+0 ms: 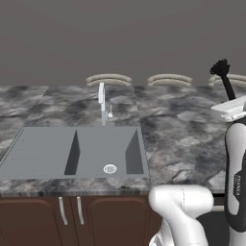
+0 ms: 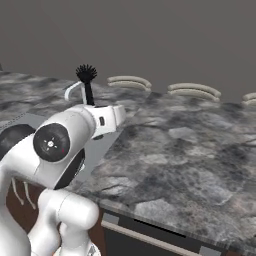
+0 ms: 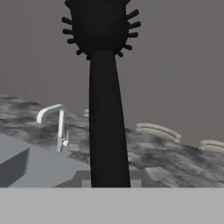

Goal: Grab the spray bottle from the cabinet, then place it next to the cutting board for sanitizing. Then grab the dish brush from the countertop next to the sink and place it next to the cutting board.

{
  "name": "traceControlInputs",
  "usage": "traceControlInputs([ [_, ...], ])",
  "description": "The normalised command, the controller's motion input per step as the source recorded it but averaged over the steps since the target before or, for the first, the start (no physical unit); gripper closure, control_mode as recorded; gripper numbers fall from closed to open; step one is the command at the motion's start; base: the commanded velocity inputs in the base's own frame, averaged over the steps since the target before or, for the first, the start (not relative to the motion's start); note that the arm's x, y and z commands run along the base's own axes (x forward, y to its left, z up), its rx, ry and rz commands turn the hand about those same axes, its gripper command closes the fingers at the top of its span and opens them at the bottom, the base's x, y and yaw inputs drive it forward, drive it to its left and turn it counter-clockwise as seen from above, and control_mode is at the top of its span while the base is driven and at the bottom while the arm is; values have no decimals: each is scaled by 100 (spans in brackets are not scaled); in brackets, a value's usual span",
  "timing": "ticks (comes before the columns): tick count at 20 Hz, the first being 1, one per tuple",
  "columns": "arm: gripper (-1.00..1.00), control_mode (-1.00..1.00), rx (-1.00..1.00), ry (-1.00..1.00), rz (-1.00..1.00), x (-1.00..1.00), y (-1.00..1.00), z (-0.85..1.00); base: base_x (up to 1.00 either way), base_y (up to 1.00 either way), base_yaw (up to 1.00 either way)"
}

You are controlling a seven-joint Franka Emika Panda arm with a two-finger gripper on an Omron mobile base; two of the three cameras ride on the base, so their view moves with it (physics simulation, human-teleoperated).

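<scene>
We've got the slim black bristle-tufted dish brush (image 3: pixel 105 109) clamped upright in the tool (image 2: pixel 95 107), lifted clear of the dark marbled stone table (image 1: pixel 182 139) right of the grey single-basin sink (image 1: pixel 72 151); placing it by the cutting board is left.

A plain grey wall (image 1: pixel 120 38) runs across the back. Along its foot lie three pale curved strips, each a double arc: the left strip (image 1: pixel 109 79), the middle strip (image 1: pixel 169 79) and the right strip (image 1: pixel 235 78), set apart in a row. Below the front edge are dark brown cupboard doors (image 1: pixel 38 218) with two slim pale handles (image 1: pixel 62 210) side by side. To their right is a dark front panel (image 2: pixel 150 247) with a pale bar (image 2: pixel 145 239) across its top.
</scene>
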Motion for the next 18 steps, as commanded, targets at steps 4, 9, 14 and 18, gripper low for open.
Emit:
traceControlInputs([
  [4,100,100,-8,-5,0,-33,24,6,-18,6,0],
  [9,100,100,0,0,0,0,0,0,-99,5,8],
  [14,100,100,0,0,0,0,0,0,-82,80,29],
  [18,100,100,0,0,0,0,0,0,-18,95,74],
])
